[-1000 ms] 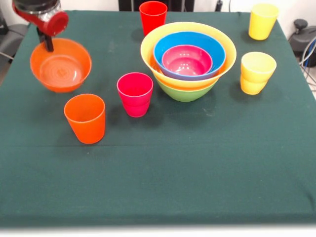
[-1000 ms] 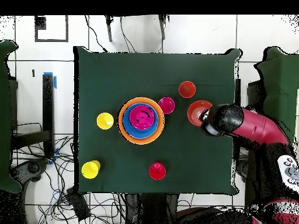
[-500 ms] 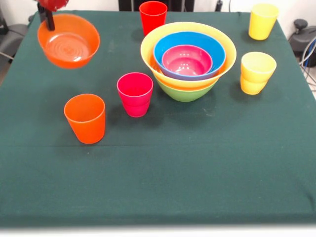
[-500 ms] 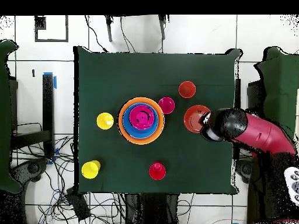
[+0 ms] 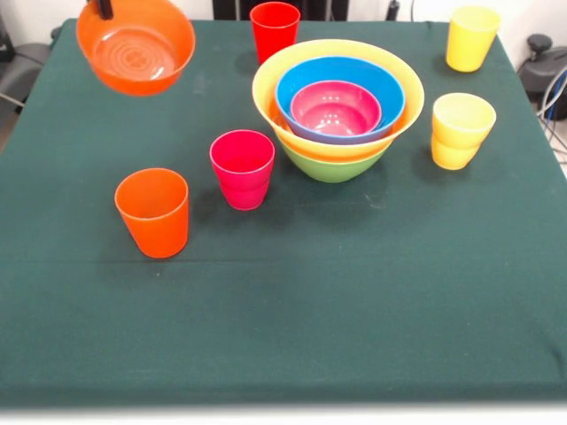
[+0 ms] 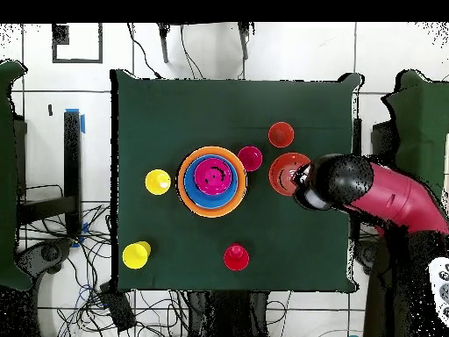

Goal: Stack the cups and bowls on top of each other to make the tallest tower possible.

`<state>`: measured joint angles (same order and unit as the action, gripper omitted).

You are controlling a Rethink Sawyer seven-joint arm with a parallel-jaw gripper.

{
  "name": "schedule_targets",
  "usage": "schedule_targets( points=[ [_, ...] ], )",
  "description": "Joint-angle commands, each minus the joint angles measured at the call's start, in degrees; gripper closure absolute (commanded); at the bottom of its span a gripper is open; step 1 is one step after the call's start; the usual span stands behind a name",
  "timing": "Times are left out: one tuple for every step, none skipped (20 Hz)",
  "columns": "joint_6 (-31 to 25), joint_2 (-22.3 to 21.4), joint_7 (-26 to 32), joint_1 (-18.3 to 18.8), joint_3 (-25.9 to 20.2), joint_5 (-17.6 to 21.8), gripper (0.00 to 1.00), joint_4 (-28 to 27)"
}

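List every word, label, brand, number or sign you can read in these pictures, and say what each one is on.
None can be read.
The cups, the bowls in the tower, the lifted orange bowl and the green tablecloth carry no print in either view.
The red arm shows no lettering in the overhead view.

Red and black arm (image 6: 386, 195) reaching in from the table's side edge in the overhead view, its rounded black wrist end over the cloth. Gripper (image 5: 104, 9) visible in the front view only as a dark tip at the top edge, clamped on the rim of the orange bowl (image 5: 135, 46), held clear of the table.
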<state>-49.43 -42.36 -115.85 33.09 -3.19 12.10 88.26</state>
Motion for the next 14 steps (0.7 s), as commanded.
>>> schedule_targets(
  points=[
    [-6.3,-0.5,-4.5,-4.4,-1.9,-1.6,1.00,1.0],
    [-6.3,0.0,-5.1,-4.8,-1.6,-1.6,1.00,0.6],
    [-6.0,0.2,-5.6,-5.3,-1.3,-1.6,1.00,0.3],
    [-6.2,0.8,-5.9,-5.7,-1.1,-1.6,1.00,-0.3],
    [-6.2,1.2,-6.4,-6.2,-0.9,-1.7,1.00,-0.8],
    [-6.3,1.7,-6.9,-6.6,-0.7,-1.8,1.00,-1.4],
    [-6.3,1.9,-7.3,-7.1,-0.5,-1.9,1.00,-1.6],
    [-5.9,1.7,-7.7,-7.4,-0.1,-2.0,1.00,-1.1],
    [-5.9,2.0,-7.7,-7.7,0.0,-1.8,1.00,-1.5],
    [-6.1,2.5,-7.8,-7.9,0.0,-2.0,1.00,-2.1],
    [-5.8,3.0,-7.3,-7.9,0.1,-1.8,1.00,-2.5],
    [-5.6,3.6,-6.8,-7.6,0.1,-1.8,1.00,-2.9],
    [-5.0,4.2,-6.1,-7.3,0.0,-1.7,1.00,-3.2],
    [-4.4,4.9,-5.3,-6.8,-0.1,-1.4,1.00,-3.5]
  ],
)
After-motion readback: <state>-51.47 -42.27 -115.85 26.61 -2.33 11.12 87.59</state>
